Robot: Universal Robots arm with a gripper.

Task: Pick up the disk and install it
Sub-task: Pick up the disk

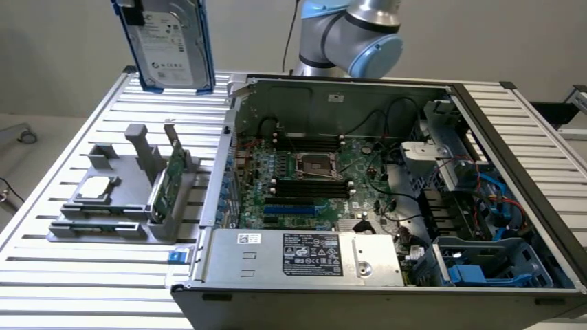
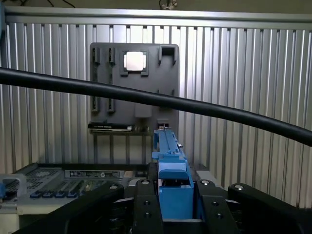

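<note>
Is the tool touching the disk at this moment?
Touching. The wrist view shows the tool closed on the blue rail of the disk, with no gap at either finger. The exterior view shows the disk aloft.

1. A slatted metal table (image 1: 82,275) was seen carrying everything.
2. A grey holder (image 1: 69,232) was set flat on the slats, toward the exterior view's left.
3. An open computer case (image 1: 367,306) was laid on the slats just beside the holder, toward the exterior view's right.
</note>
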